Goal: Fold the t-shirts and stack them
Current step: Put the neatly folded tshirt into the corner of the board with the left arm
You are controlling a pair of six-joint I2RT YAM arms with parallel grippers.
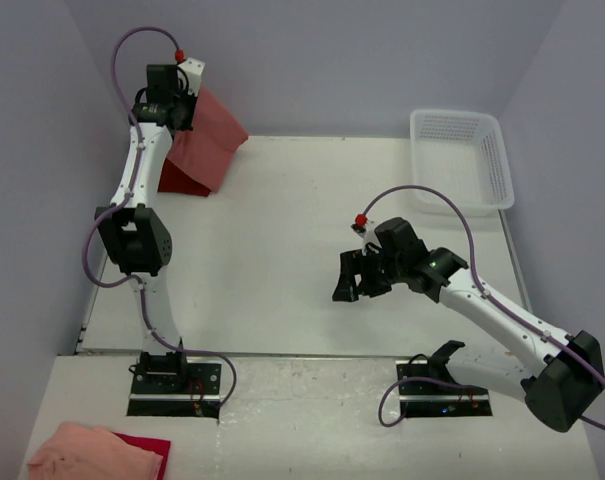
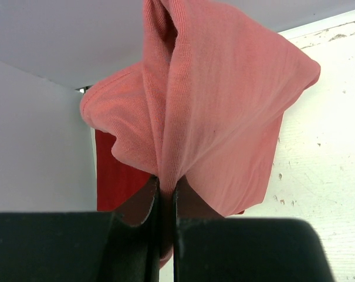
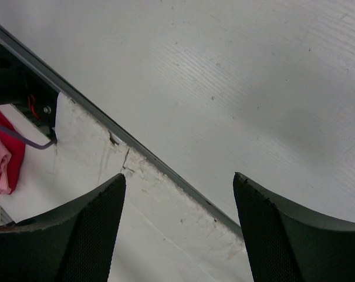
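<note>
At the far left corner of the scuffed white worktop (image 1: pixel 282 250) the left gripper (image 2: pixel 166 191) is clamped on the bunched salmon t-shirt (image 2: pixel 224 106), which hides most of the crimson t-shirt (image 2: pixel 115 170) behind it. The right gripper (image 3: pixel 177 223) hangs with its fingers apart over the middle of the worktop, and pale lilac walls (image 1: pixel 332 60) stand around.

Even, bright light — soft shadows, sharp focus throughout

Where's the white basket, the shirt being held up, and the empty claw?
white basket (image 1: pixel 460 160), top view, its bare mesh floor.
salmon t-shirt (image 2: pixel 224 117), left wrist view, its hanging front fold.
right gripper (image 3: pixel 178 176), right wrist view, gap midway between fingertips.
</note>
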